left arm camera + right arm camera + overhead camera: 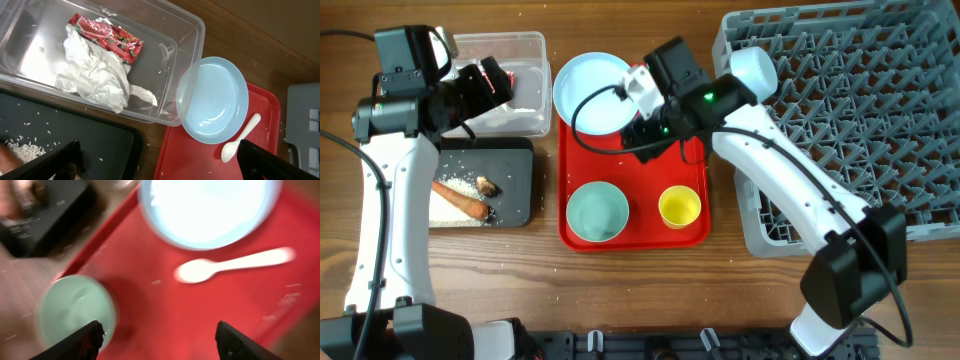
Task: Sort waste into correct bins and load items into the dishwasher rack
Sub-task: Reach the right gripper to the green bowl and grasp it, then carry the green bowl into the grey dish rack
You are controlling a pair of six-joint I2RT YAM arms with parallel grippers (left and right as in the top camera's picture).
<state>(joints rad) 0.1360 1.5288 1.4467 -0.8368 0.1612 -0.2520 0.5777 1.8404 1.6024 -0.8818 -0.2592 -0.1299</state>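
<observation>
The grey lattice dishwasher rack [850, 90] holds what seems to be the white bowl [752, 68] at its corner nearest the pale blue plate [592, 90]. The plate, pale green bowl [597, 212], yellow cup [679, 207] and white spoon [240, 137] are on the flat red tray [640, 225]. The clear tub [190, 50] holds the crumpled napkin [95, 75] and the red wrapper [107, 37], its print too small to read. The black tray [515, 185] carries the carrot [460, 198], rice [450, 210] and brown lump [487, 186]. The left gripper [160, 155] and right gripper [160, 330] are both spread and empty.
</observation>
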